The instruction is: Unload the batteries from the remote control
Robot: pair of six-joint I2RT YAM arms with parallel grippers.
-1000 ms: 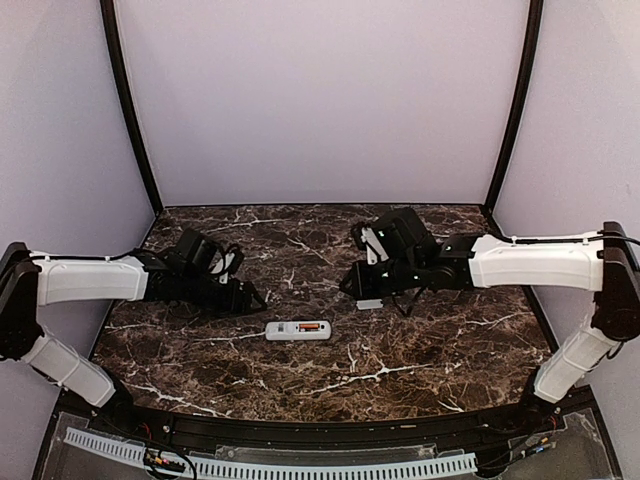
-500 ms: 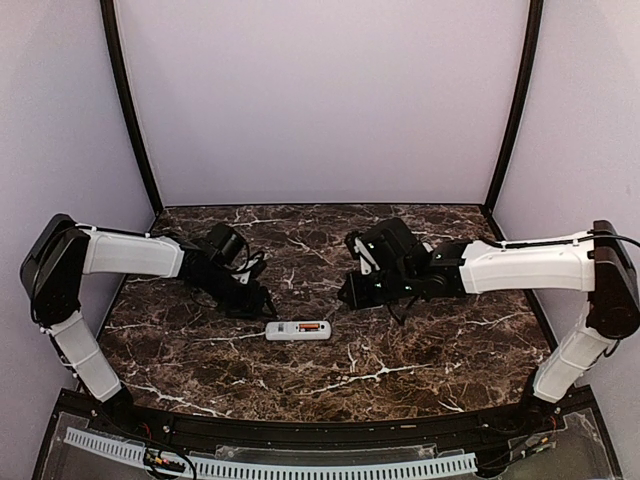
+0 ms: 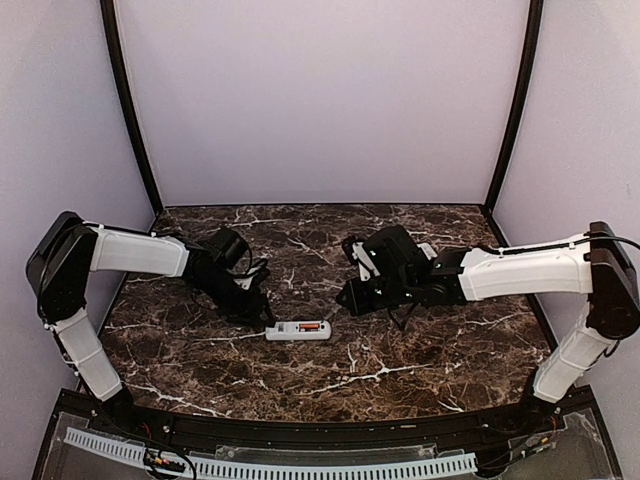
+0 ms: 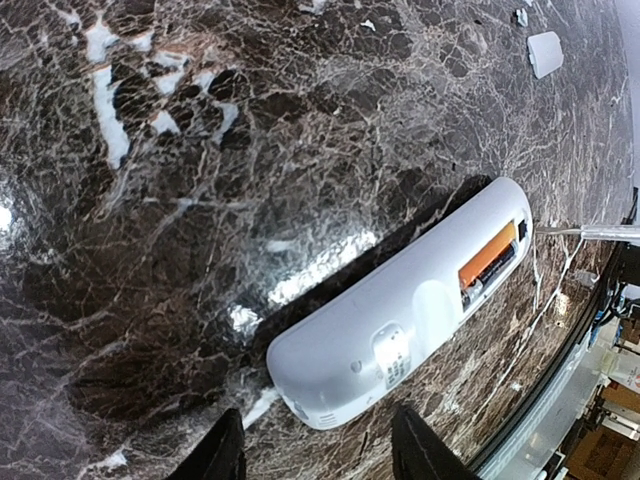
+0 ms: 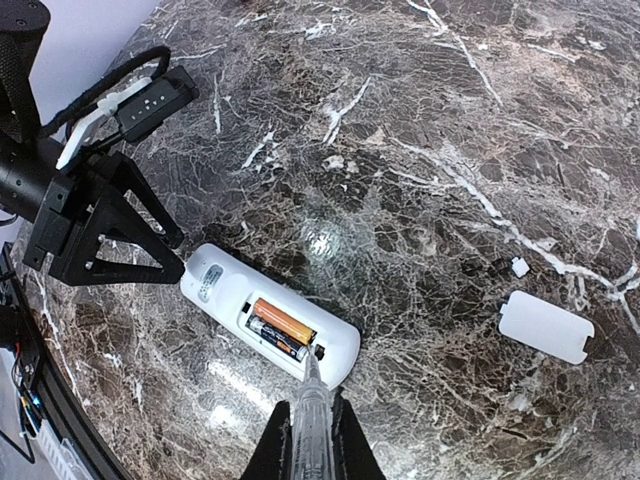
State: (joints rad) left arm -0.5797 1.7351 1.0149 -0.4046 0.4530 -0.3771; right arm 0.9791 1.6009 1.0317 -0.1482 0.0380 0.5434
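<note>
The white remote (image 3: 298, 330) lies back up with its battery bay open. It holds two batteries side by side: an orange one (image 5: 283, 321) and a darker one (image 5: 275, 340). The orange one also shows in the left wrist view (image 4: 487, 255). My right gripper (image 5: 310, 440) is shut on a thin clear-handled tool (image 5: 312, 400). The tool's metal tip rests at the right end of the bay, next to the batteries. My left gripper (image 4: 320, 455) is open, with one finger on each side of the remote's left end (image 4: 330, 385), and it holds nothing.
The loose white battery cover (image 5: 545, 327) lies on the marble table (image 3: 400, 360) to the right of the remote, with a small white chip (image 5: 520, 267) near it. The cover also shows in the left wrist view (image 4: 545, 52). Both arms reach in over the middle of the table.
My left gripper has moved right and nearer, up to the remote's left end. My right gripper has come down a little with the tool and now hides the cover in the top view.
</note>
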